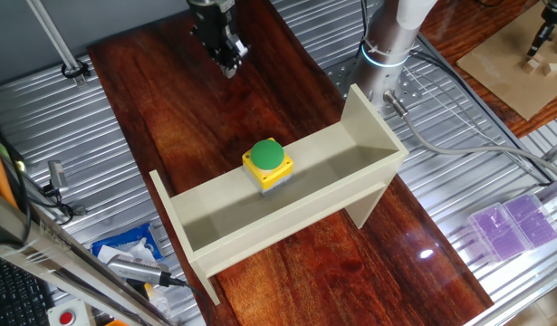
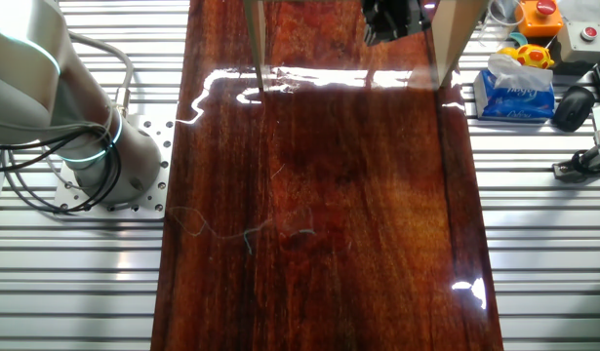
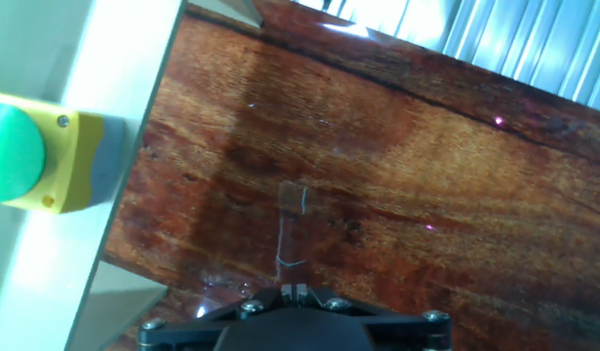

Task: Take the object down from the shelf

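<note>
Button box [image 1: 267,163] sits mid-shelf [image 1: 350,172] | rigid, light, likely grippable by flat sides | pincer [image 1: 227,62] near table's [image 1: 169,100] far edge, state unclear

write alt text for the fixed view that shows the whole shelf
A yellow button box with a green dome sits in a long beige shelf standing on a dark wooden table. The robot's hand hangs above the table behind the shelf, apart from the box.

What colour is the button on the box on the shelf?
Green button, clearest in one fixed view.
</note>
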